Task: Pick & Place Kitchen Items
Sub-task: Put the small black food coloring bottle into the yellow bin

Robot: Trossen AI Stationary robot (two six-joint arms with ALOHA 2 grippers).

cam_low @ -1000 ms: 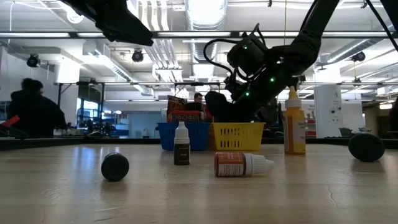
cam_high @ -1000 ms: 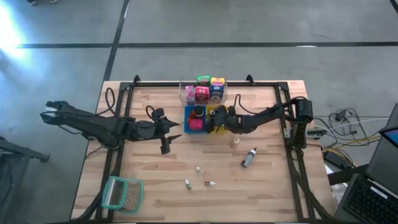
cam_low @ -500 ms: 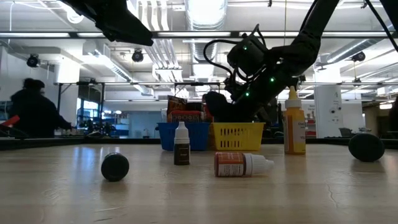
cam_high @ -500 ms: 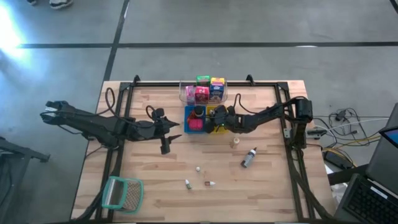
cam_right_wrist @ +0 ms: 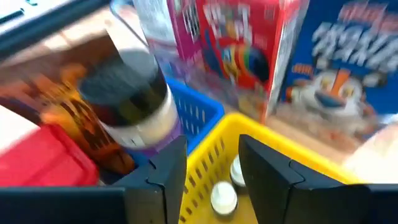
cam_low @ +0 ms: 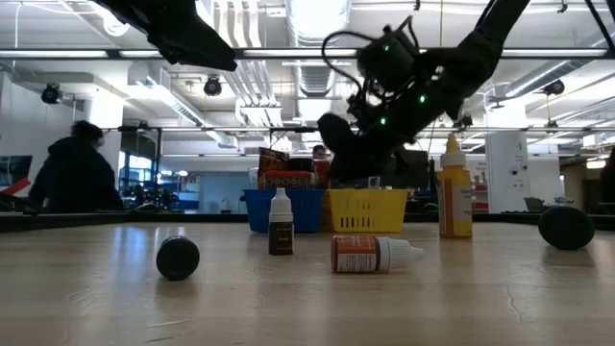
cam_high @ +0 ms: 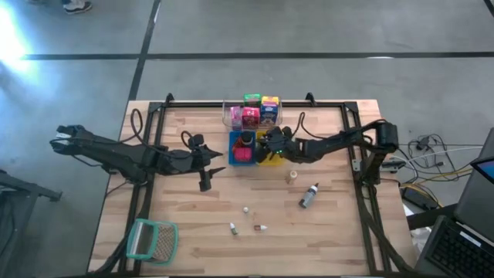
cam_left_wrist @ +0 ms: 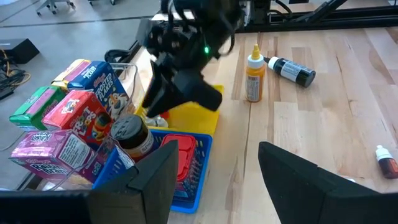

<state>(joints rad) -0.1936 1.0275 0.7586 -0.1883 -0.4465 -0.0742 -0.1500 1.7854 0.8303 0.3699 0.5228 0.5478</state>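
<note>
The table (cam_high: 185,224) carries the right gripper (cam_right_wrist: 211,163) over the yellow tray (cam_right_wrist: 249,134), jaws parted and empty, two white-capped bottles (cam_right_wrist: 224,198) below in it; left gripper (cam_left_wrist: 214,180) waits open beside the blue tray (cam_left_wrist: 193,165), holding nothing

The left gripper (cam_left_wrist: 214,180) hangs over the wooden table (cam_left_wrist: 323,112), its two dark fingers apart with nothing between them; ahead, the right gripper (cam_left_wrist: 163,107) points down over the yellow tray (cam_left_wrist: 196,118); just beside that sits a blue tray (cam_left_wrist: 186,186) holding a dark jar (cam_left_wrist: 132,135) and a red can (cam_left_wrist: 177,155); cereal boxes (cam_left_wrist: 78,112) stand together in a clear tub (cam_left_wrist: 127,73); farther off, an orange bottle (cam_left_wrist: 253,76) stands upright; a dark bottle (cam_left_wrist: 291,70) lies on its side nearby; a small dropper bottle (cam_left_wrist: 385,160) lies at the edge.
</note>
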